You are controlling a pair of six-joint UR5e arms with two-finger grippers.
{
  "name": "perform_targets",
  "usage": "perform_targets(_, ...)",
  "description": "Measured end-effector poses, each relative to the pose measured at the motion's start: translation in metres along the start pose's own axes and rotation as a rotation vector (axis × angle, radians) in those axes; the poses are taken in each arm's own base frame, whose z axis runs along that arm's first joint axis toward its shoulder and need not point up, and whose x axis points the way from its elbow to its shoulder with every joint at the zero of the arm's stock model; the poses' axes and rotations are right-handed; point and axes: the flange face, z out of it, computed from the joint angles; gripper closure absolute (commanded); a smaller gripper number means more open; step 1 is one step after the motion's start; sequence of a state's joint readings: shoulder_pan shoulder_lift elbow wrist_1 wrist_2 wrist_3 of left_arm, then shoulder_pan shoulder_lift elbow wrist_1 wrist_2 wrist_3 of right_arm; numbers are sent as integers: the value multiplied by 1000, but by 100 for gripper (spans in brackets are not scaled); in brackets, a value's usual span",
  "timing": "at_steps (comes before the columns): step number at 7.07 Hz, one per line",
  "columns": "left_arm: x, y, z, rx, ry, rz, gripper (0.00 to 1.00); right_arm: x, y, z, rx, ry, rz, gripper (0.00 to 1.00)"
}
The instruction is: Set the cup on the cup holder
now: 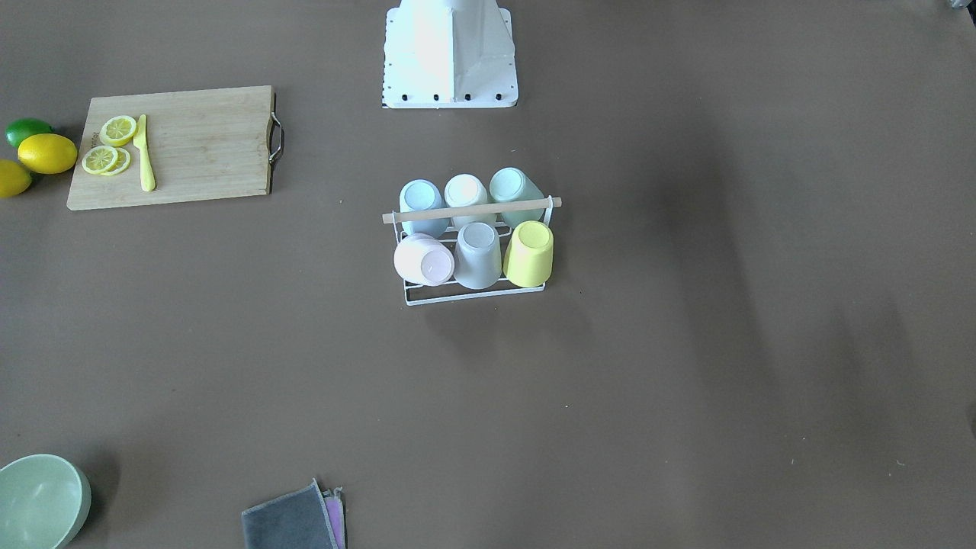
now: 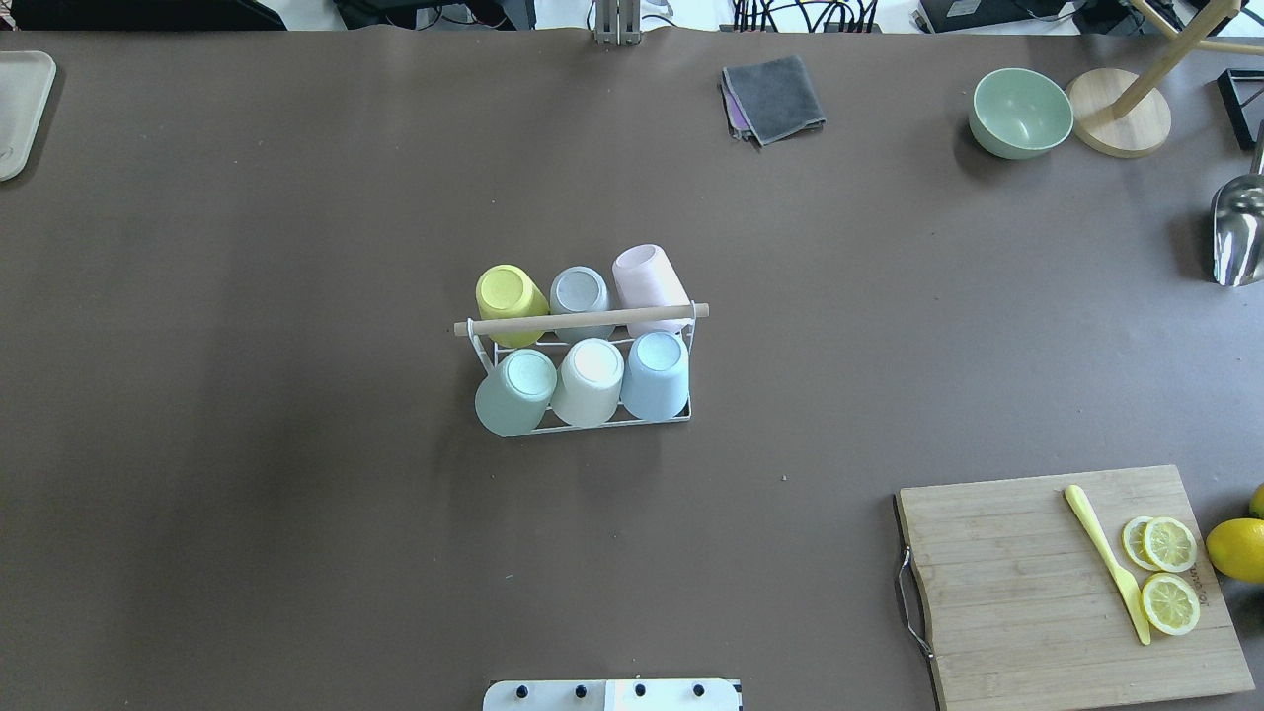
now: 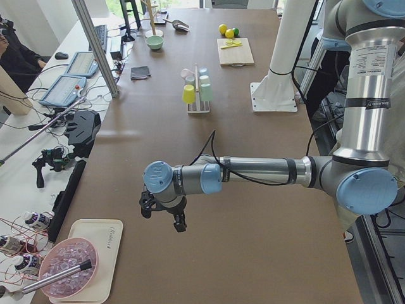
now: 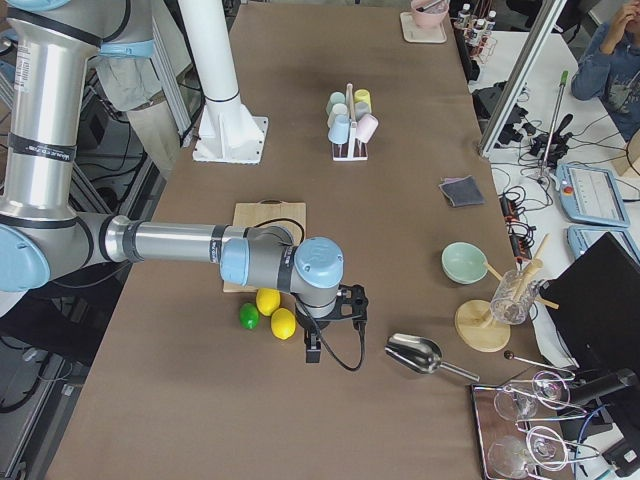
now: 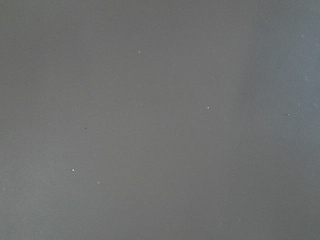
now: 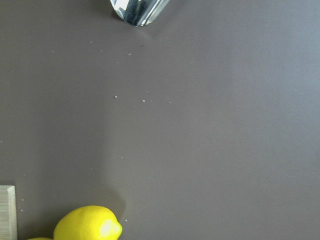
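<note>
Cup holder: we see a small white wire rack [image 2: 583,319] with a smooth pale wooden rod across its top, at the centre of the overhead frame on the matte brown table [image 2: 247,395].
Cups: six smooth tapered cups sit upside down on it in two rows. The upper row holds the yellow cup [image 2: 509,296], grey cup [image 2: 580,291] and pink cup [image 2: 647,275]. The lower row holds the mint cup [image 2: 518,390], cream cup [image 2: 591,378] and pale blue cup [image 2: 657,373].
Left claw: the left gripper [image 3: 162,220] hangs over bare table, lower middle of the left side view. Its fingers are apart.
Right claw: the right gripper [image 4: 335,335] is near the glossy lemons [image 4: 283,322], lower centre of the right side view. It is open too.
</note>
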State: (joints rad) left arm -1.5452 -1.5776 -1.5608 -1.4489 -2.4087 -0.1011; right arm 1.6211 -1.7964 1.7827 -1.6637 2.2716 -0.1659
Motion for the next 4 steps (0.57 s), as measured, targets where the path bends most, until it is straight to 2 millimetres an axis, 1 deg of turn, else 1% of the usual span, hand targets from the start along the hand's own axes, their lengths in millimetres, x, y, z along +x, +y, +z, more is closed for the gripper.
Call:
perform_targets(1,-1,0,-1,3,0,0,2,19,8,-2,6,22,34,0)
perform_targets(2,-2,0,0,3,0,0,2,36,16,-13,34,36,64,0)
perform_targets(3,-2,0,0,3,0,0,2,48,23,-20,53,40,82,0)
perform_targets(4,-3,0,0,3,0,-2,2,57,29,-17,50,32,102,0)
